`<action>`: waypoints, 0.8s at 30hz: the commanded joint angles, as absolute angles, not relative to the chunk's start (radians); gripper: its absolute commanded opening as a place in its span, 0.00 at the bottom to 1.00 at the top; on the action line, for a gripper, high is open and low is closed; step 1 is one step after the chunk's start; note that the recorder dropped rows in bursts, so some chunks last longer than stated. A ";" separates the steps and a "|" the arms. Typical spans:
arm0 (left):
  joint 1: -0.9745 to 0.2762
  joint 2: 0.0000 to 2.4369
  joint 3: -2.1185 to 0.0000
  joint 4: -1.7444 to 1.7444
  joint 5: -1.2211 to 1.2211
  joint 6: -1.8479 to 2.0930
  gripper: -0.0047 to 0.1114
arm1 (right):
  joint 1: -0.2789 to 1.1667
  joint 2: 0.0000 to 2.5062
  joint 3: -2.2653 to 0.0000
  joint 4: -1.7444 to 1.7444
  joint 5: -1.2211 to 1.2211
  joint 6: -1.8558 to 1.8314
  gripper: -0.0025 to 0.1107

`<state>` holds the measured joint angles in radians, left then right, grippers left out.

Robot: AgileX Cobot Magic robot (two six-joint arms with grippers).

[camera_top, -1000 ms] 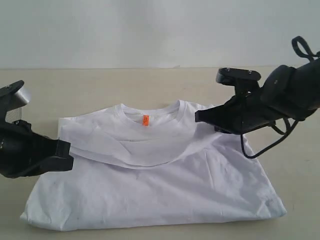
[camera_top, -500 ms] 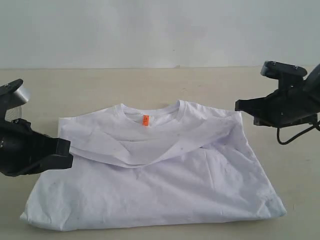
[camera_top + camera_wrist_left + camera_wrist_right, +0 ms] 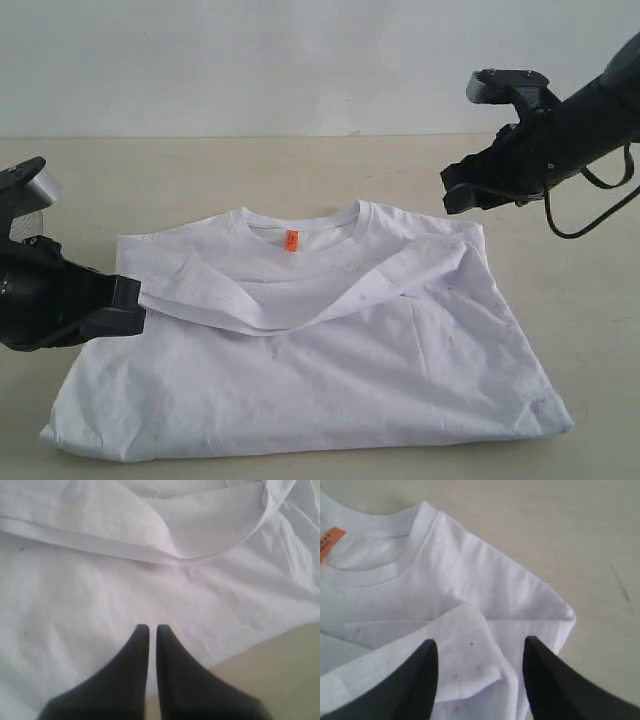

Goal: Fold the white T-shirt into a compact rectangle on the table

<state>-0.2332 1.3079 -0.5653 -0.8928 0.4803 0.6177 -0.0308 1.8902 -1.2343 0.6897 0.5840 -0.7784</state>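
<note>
Right gripper (image 3: 481, 641): jaws apart, empty, above one shoulder of white short-sleeved cotton T-shirt (image 3: 330, 380). Left gripper (image 3: 151, 628): jaws together, raised over shirt's opposite edge. Shirt lies mid pale beige wood-look worktop (image 3: 200, 170), sleeves folded inward.

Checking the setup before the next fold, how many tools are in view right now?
2. The left tool is shut, raised over the white T-shirt's left edge; the right tool is open, raised above its right-hand shoulder. None seems hidden.

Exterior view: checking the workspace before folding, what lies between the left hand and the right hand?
Only the white T-shirt, sleeves folded inward, on the table, lies between left hand and right hand; the exterior view shows it.
</note>
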 commanded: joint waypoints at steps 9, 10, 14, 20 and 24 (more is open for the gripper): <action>-0.241 1.298 -0.560 -0.901 0.468 0.628 0.08 | 0.044 1.982 -1.258 0.706 0.522 -0.917 0.44; -0.241 1.298 -0.560 -0.901 0.468 0.628 0.08 | 0.044 1.993 -1.258 0.705 0.518 -0.917 0.44; -0.241 1.298 -0.560 -0.901 0.468 0.633 0.08 | 0.044 2.038 -1.258 0.699 0.492 -0.924 0.44; -0.241 1.298 -0.560 -0.901 0.456 0.635 0.08 | 0.044 2.051 -1.258 0.683 0.491 -0.925 0.28; -0.241 1.298 -0.560 -0.901 0.449 0.635 0.08 | 0.044 2.051 -1.258 0.683 0.478 -0.930 0.02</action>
<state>-0.2332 1.3079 -0.5653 -0.8928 0.4592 0.6295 0.0447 2.0538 -1.2538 0.6875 0.4904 -0.9156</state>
